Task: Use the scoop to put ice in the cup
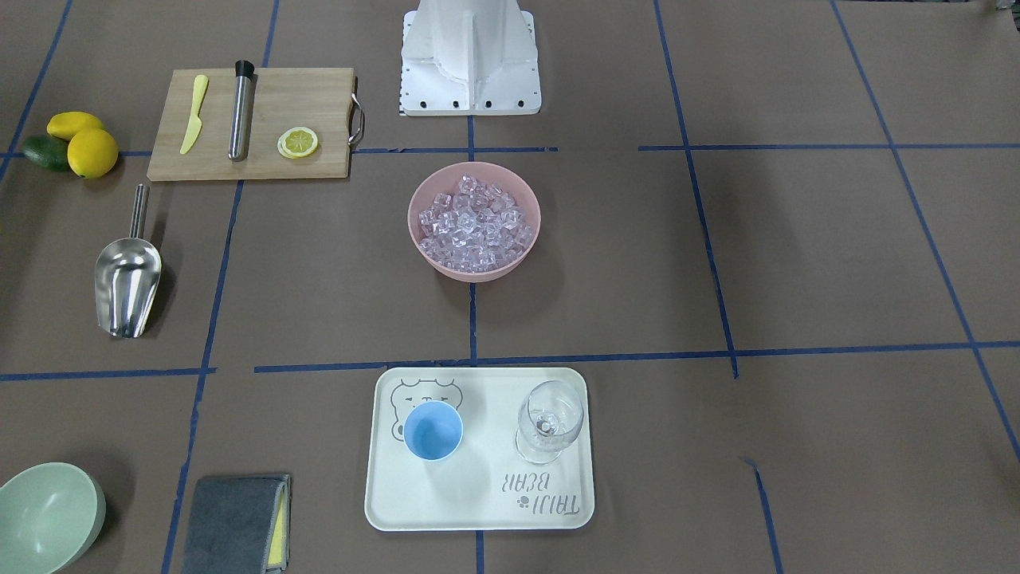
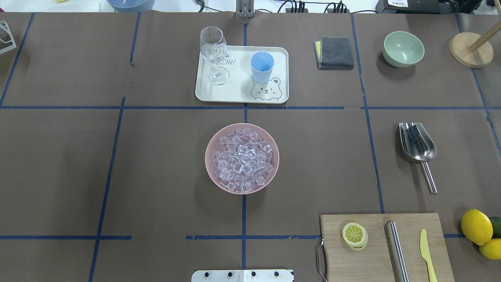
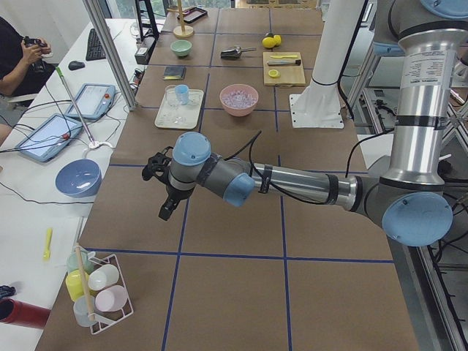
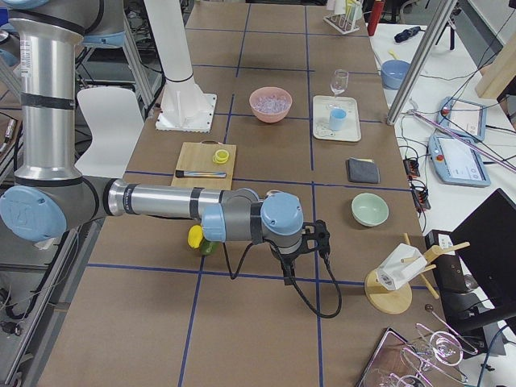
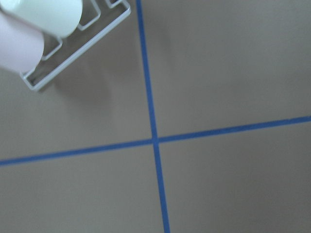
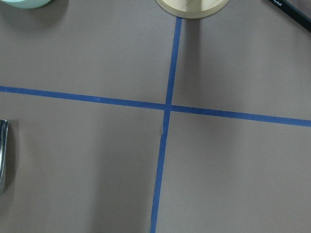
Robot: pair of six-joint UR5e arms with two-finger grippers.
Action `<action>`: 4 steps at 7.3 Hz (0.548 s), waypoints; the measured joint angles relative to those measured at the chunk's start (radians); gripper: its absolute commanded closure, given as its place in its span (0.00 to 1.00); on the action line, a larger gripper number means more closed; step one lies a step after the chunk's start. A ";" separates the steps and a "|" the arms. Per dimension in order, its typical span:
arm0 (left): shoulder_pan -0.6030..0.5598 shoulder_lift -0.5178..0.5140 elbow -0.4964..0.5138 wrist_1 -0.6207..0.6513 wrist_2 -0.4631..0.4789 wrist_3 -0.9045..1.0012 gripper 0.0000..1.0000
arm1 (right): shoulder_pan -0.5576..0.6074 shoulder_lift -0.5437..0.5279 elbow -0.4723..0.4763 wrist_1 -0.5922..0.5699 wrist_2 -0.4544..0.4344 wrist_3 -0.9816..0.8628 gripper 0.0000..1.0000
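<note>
One heap of ice point(image 1: 476, 225), clear cubes too many and too jumbled to count, fills the single pink bowl point(image 1: 474, 274) at the middle of the counter point(image 1: 797, 263). There's one light-blue cup point(image 1: 433, 430), upright and showing only its blue inside, on the one cream tray point(image 1: 478, 502) beyond the bowl from the robot. One clear wine glass point(image 1: 550, 421) stands beside the cup on that tray, apart from it and holding nothing. The one steel scoop point(image 1: 127, 275) lies flat on the robot's right side, well apart from the bowl, trough up and rod handle pointing back toward the robot. Nearer the robot sits one wooden cutting board point(image 1: 303, 96) carrying one lemon slice point(image 1: 297, 143), one steel cylinder point(image 1: 240, 112) and one yellow knife point(image 1: 194, 114). Off the board's outer end are two yellow lemons point(image 1: 92, 152) with a green fruit point(image 1: 45, 151) half hidden behind them. On the far edge sit one pale green bowl point(image 1: 48, 516), cut off by the front view, and one folded grey cloth point(image 1: 235, 522). The left end effector point(image 3: 152, 168) and right end effector point(image 4: 324, 238) each hang over bare counter beyond opposite ends of this spread, far from everything; whether they're spread or pressed together, I cannot tell.
</note>
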 measured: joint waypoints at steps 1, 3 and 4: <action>0.046 0.002 0.002 -0.086 -0.002 0.000 0.00 | 0.000 0.003 0.009 0.002 0.012 -0.001 0.00; 0.151 0.008 -0.027 -0.140 -0.016 0.007 0.00 | -0.002 0.021 0.043 -0.001 0.024 -0.002 0.00; 0.217 0.008 -0.044 -0.178 -0.020 0.005 0.00 | -0.004 0.022 0.049 -0.004 0.036 -0.001 0.00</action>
